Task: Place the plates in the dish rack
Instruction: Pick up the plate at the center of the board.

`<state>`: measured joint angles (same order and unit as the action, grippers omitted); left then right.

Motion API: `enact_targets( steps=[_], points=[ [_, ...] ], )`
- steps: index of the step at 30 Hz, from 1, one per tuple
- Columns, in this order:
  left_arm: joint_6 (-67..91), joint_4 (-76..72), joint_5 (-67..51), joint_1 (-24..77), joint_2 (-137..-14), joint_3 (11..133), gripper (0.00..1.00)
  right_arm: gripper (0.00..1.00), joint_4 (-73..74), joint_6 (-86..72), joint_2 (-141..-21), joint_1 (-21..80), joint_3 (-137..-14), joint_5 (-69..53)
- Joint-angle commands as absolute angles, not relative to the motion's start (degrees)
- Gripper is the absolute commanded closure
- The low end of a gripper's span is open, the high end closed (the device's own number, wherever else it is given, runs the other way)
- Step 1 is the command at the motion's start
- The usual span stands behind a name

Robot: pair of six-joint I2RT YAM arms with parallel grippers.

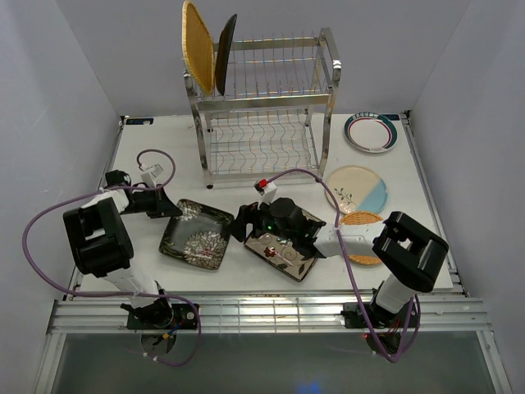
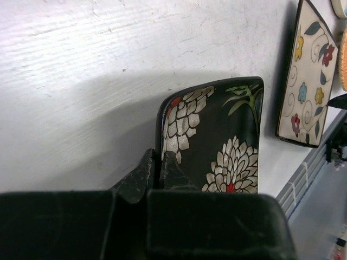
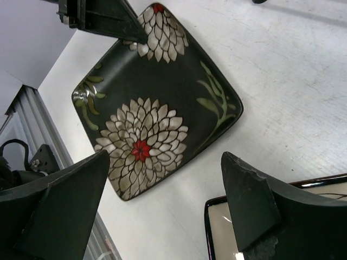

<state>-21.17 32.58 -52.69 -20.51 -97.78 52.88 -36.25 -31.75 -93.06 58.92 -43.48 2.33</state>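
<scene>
A black square plate with white flowers (image 1: 197, 236) lies on the table left of centre. My left gripper (image 1: 173, 208) is shut on its far-left rim; in the left wrist view the two fingers (image 2: 171, 168) pinch that edge of the plate (image 2: 227, 146). My right gripper (image 1: 246, 223) hangs open above the gap between that plate (image 3: 157, 103) and the cream floral square plate (image 1: 289, 250), whose corner (image 3: 217, 230) shows under its right finger. The dish rack (image 1: 324, 98) stands at the back, with a woven plate (image 1: 198, 47) and a black plate (image 1: 225, 53) upright in its top tier.
A teal-rimmed round plate (image 1: 372, 131) lies at the back right, and a cream-blue round plate (image 1: 358, 189) in front of it. A woven plate (image 1: 362, 219) is partly hidden under the right arm. Purple cables loop from both arms. White walls close in both sides.
</scene>
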Motion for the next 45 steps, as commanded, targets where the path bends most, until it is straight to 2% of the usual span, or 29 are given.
enact_targets(
  steps=[1,10,19,23,30,37,41,45],
  points=[
    [-24.1,30.3,-54.0,-22.8,-91.5,52.4,1.0,0.11,-40.0,-32.9,-93.6,58.7,-45.1,-1.7],
    [-26.1,28.7,-60.5,-24.6,-81.3,47.8,1.0,0.11,-43.2,-36.1,-99.5,58.7,-47.7,-6.2],
    [-28.7,29.2,-64.2,-24.9,-75.5,45.7,1.0,0.13,-45.3,-34.6,-104.6,58.6,-49.8,-3.4],
    [-29.4,29.2,-65.0,-24.9,-73.7,44.8,1.0,0.15,-50.3,-33.9,-106.2,58.0,-48.6,-2.3],
    [-30.4,29.2,-66.3,-25.0,-71.5,44.0,1.0,0.19,-61.7,-36.1,-110.0,56.0,-46.2,-7.5],
    [-31.0,29.1,-67.4,-25.1,-69.7,43.2,1.0,0.2,-64.1,-37.2,-112.2,55.2,-46.2,-8.8],
    [-31.3,29.1,-68.0,-25.2,-68.8,42.8,1.0,0.27,-68.1,-38.1,-114.2,54.8,-46.3,-10.9],
    [-31.6,29.1,-68.6,-25.1,-68.3,42.7,1.0,0.3,-74.6,-39.5,-116.0,54.7,-45.7,-13.6]
  ],
)
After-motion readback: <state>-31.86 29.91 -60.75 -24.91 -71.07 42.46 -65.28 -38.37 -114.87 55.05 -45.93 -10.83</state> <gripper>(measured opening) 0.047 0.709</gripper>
